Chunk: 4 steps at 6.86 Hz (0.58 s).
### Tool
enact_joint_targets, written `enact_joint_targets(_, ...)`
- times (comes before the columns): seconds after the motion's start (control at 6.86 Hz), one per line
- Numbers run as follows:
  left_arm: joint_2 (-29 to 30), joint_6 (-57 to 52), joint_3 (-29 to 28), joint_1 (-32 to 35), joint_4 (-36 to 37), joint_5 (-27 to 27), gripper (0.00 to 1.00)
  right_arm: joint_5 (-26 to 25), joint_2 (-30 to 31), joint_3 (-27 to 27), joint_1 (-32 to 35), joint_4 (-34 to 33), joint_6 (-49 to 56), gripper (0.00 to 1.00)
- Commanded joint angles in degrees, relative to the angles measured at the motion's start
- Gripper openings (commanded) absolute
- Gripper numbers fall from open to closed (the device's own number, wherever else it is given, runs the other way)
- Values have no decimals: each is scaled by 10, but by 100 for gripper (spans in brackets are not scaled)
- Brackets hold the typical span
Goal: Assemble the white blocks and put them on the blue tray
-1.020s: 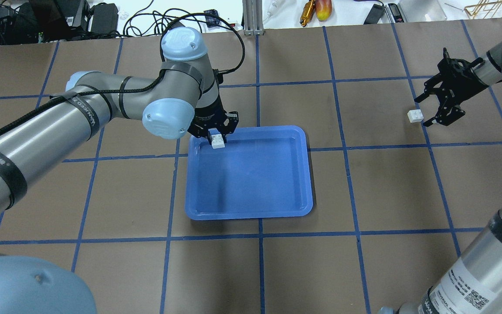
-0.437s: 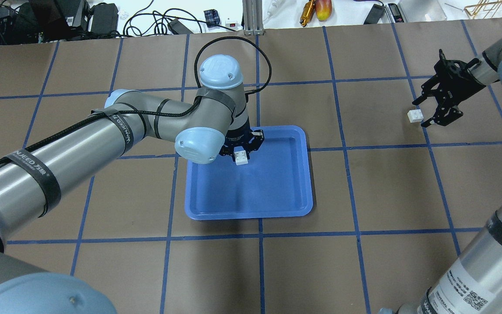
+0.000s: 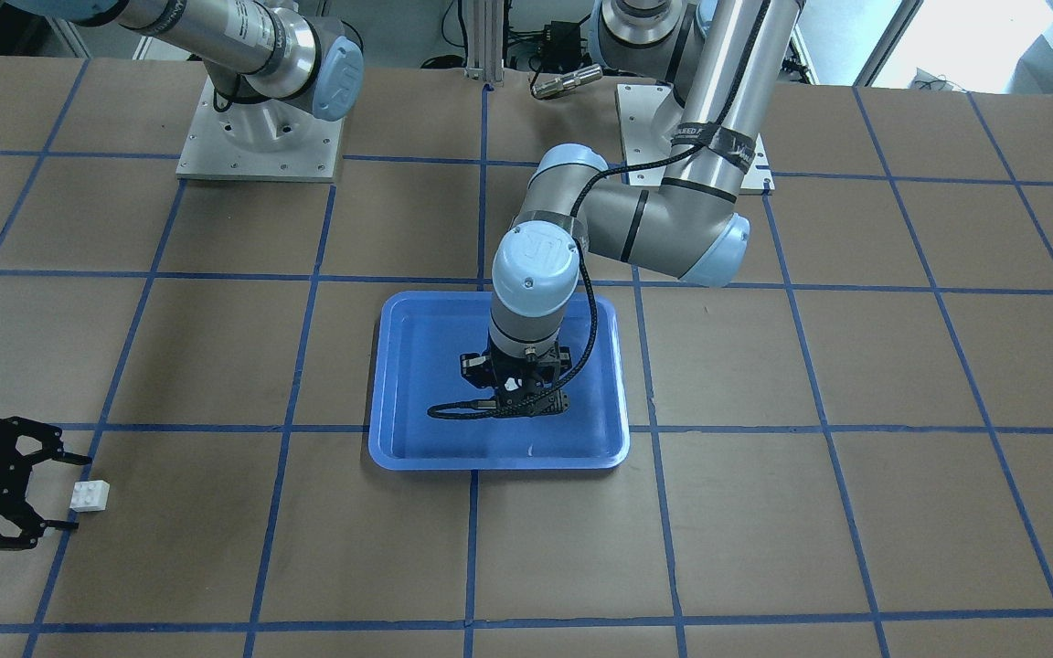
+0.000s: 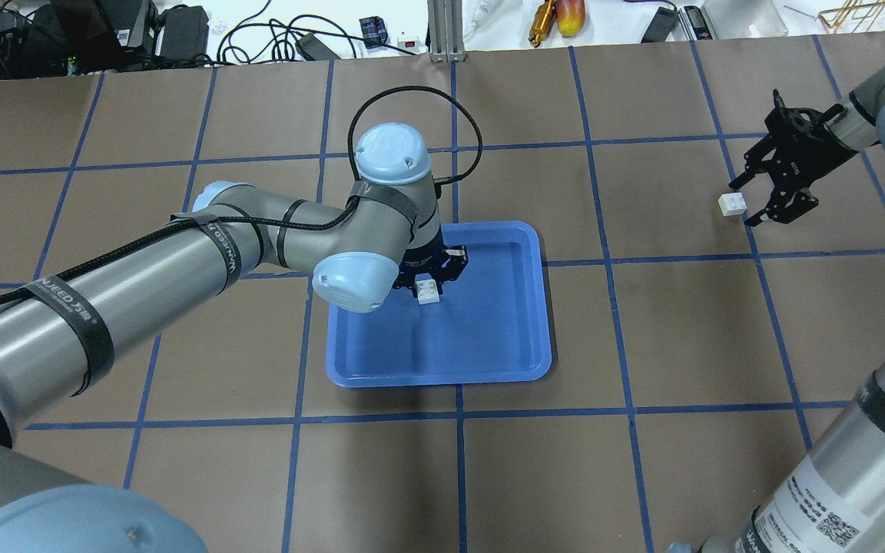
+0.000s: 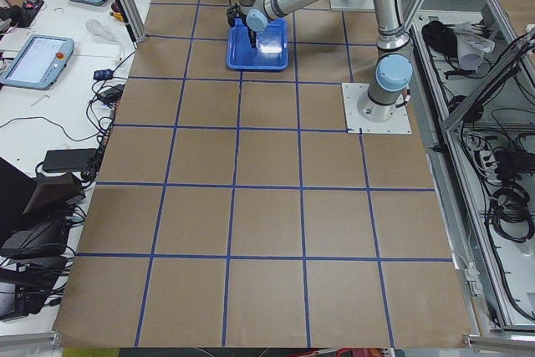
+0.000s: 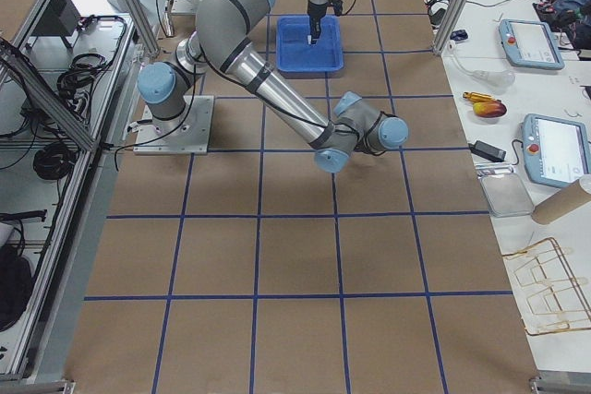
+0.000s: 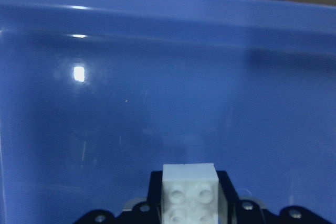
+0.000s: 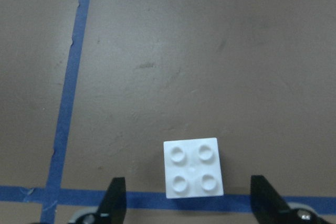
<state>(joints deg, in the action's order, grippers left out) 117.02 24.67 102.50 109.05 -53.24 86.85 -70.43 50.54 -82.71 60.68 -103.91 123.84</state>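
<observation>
So you're early on: nothing is joined yet. Your left end effector (image 4: 429,281) is clamped on one white block (image 4: 427,291), low over the blue tray (image 4: 488,346). The other white block (image 4: 732,203) lies well apart on the brown, blue-taped table (image 4: 642,461), between the spread fingertips of your right end effector (image 4: 747,203). Cables (image 4: 258,31) crowd the far bench.

Table (image 4: 642,346) with blue tray (image 4: 442,378), white block (image 4: 732,204)

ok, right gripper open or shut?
Open: right gripper straddles the white block, jaws spread clear of it on both sides.
</observation>
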Motion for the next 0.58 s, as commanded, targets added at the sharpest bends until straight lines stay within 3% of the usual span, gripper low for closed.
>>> enact_joint_targets(0.0, 0, -1, 13, 0, 4, -2, 13, -1, 0, 0, 1, 0, -1, 69)
enact_joint_targets(0.15, 0, -3, 19, 0, 5, -2, 14, -1, 1, 0, 2, 0, -1, 58)
enact_joint_targets(0.44, 0, 4, 19, 2, 5, -3, 46, -19, 3, 1, 11, -1, -2, 0)
